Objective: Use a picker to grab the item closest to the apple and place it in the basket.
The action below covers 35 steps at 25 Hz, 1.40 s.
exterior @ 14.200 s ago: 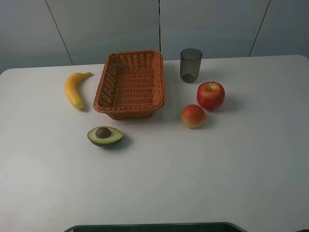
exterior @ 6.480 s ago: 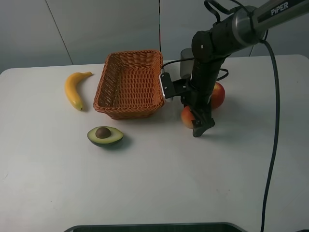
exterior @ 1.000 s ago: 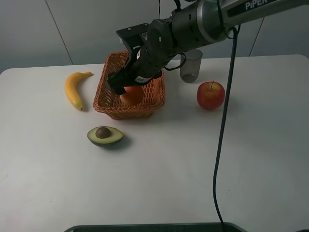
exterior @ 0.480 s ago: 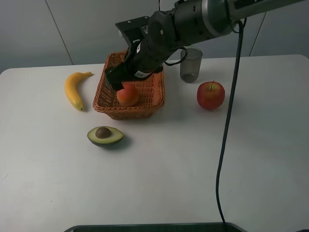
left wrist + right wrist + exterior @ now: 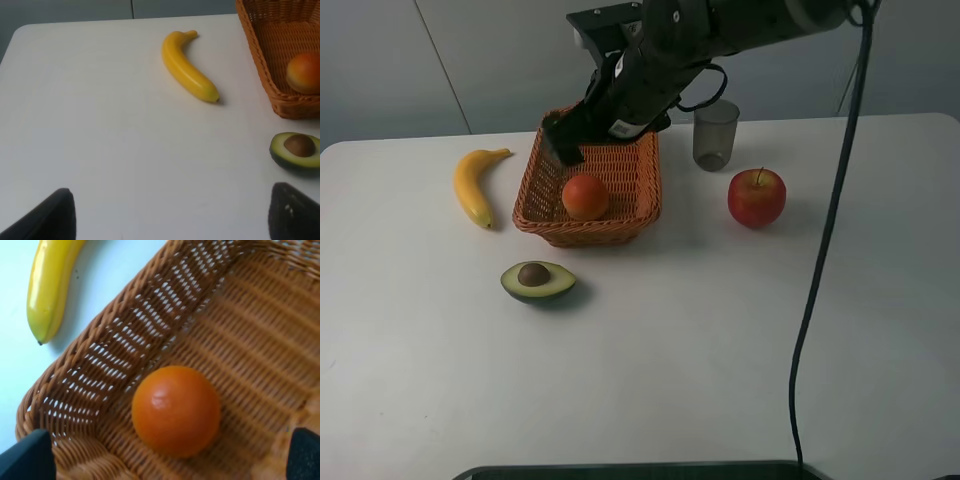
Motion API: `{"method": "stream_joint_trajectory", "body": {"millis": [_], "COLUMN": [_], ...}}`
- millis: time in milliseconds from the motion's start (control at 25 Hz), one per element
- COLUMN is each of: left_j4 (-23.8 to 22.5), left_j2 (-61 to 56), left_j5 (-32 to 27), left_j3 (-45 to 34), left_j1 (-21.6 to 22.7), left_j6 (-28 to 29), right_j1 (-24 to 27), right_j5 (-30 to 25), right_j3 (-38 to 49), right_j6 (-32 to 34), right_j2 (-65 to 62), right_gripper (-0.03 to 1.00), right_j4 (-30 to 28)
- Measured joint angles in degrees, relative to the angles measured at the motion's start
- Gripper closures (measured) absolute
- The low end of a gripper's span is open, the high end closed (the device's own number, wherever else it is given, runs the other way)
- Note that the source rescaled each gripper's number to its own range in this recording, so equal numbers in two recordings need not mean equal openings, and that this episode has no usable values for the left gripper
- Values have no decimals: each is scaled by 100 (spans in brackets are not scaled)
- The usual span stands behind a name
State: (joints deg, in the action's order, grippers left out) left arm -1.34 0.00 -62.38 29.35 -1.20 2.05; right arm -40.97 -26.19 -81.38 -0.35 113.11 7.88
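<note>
Placement looked complete, for the orange fruit (image 5: 585, 196) lay on the floor of the basket (image 5: 592, 233) while the right gripper (image 5: 563, 148) hovered just above it, jaws spread and empty, leaving only the arm's retreat.

Basket (image 5: 645, 188) is showing rough woven wicker; round fruit (image 5: 585, 196) is looking smooth, slightly shiny; banana (image 5: 472, 186) is gleaming glossy; tabletop (image 5: 720, 340) is looking smooth matt; cup (image 5: 715, 135) is looking translucent plastic.
</note>
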Motion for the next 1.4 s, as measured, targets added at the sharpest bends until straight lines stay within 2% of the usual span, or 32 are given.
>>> {"method": "stream_joint_trajectory", "body": {"millis": [160,560,720,920,1400], "left_j4": [0,0,0,0,0], "left_j2": [0,0,0,0,0], "left_j5": [0,0,0,0,0], "left_j3": [0,0,0,0,0], "left_j1": [0,0,0,0,0], "left_j6": [0,0,0,0,0], "right_j1": [351,1602,2158,2773,2889], "right_j5": [-323,-273,-557,-1132,-2636], "right_j3": [315,2535,3179,3602,3607], "right_j6": [216,627,707,814,1095], "right_j2": [-553,-2838,-3887,-5149,-8136], "right_gripper": [-3,-3,-3,-3,-3], "right_j4": [-92,-267,-314,-681,-986]}}
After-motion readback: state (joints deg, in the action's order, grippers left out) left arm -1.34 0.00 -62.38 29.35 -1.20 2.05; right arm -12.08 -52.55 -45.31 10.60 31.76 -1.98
